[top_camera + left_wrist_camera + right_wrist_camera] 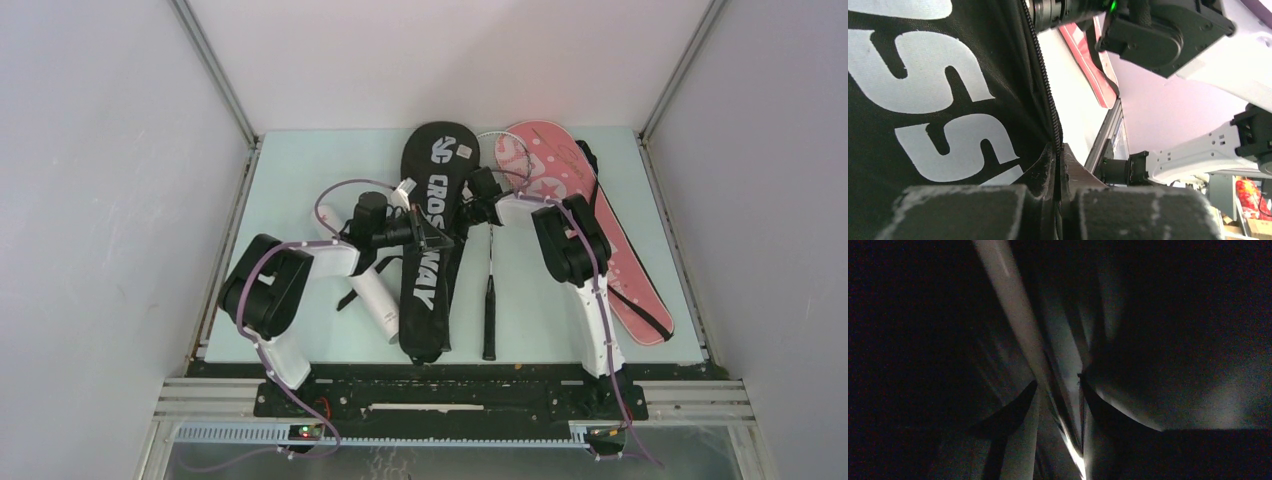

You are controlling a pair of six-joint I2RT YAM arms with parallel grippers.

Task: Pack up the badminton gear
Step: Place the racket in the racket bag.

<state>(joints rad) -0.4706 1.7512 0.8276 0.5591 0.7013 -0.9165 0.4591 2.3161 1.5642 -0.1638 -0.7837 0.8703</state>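
- Black fabric "CROSSWAY" racket cover (425,290) is laid near-to-far at the middle of the pale green table (300,170); its zipped right edge is clamped by the closed left gripper (432,238)
- the right gripper (472,208) is placed at the cover's right side; its wrist view is dark, and its jaws are partly open
- a black-handled racket (489,320) is laid just right; a long white tube (375,295) left; a pink starred cover (610,250) far right

— What do the things lie on?
— A pale green desk (290,170), with white panels (90,200) on three sides and aluminium posts (213,68) at the back corners.
— And along the near edge?
— A black mounting plate (520,400), then a slotted grey cable duct (440,434).
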